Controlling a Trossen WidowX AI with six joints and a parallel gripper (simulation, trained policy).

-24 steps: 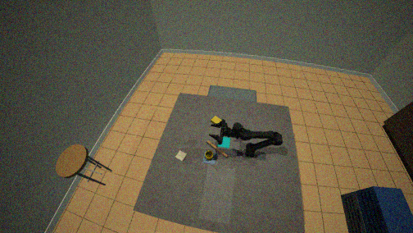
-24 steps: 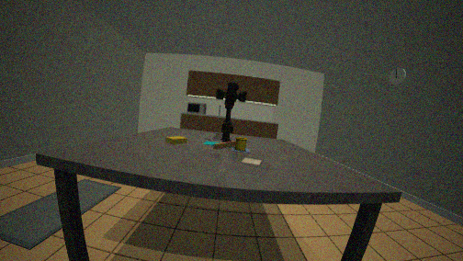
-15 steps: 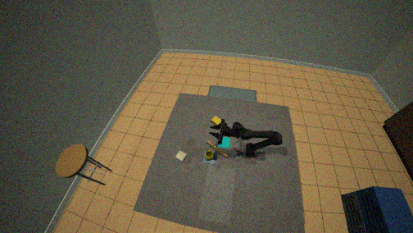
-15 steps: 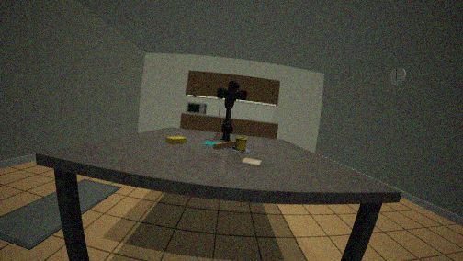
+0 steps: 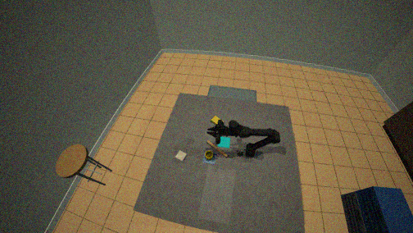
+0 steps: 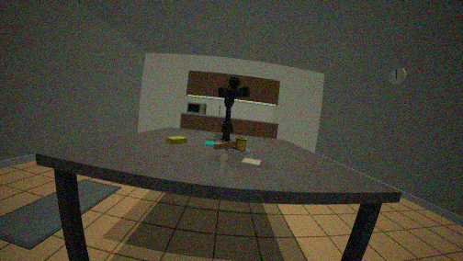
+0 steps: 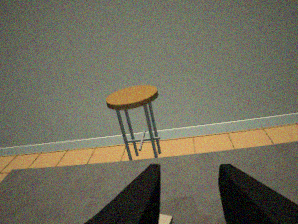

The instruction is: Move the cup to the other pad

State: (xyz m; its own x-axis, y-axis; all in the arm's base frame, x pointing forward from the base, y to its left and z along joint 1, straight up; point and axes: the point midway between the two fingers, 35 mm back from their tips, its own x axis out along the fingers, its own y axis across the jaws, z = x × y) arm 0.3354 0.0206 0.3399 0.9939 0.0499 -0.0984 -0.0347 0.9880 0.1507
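The cup (image 5: 209, 155) (image 6: 241, 143) is yellow with darker markings, round and upright on a blue pad (image 5: 209, 162) (image 6: 248, 151), below the raised fingers (image 5: 210, 132) (image 6: 233, 92) and off to one side; its contents are too small to make out. The fingers stand partly open, apart, with nothing between them. A wooden stick (image 5: 217, 148) (image 6: 224, 145) lies just beside the cup, and a turquoise pad (image 5: 224, 142) (image 6: 210, 143) lies near it on the surface (image 5: 172, 189) (image 6: 216, 176) (image 7: 70, 187).

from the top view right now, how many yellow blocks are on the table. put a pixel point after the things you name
1: the yellow block (image 5: 215, 120) (image 6: 176, 140) lies beyond the teal pad (image 5: 224, 142) (image 6: 210, 143), near the arm's pincer (image 5: 210, 132). The arm could hide others.
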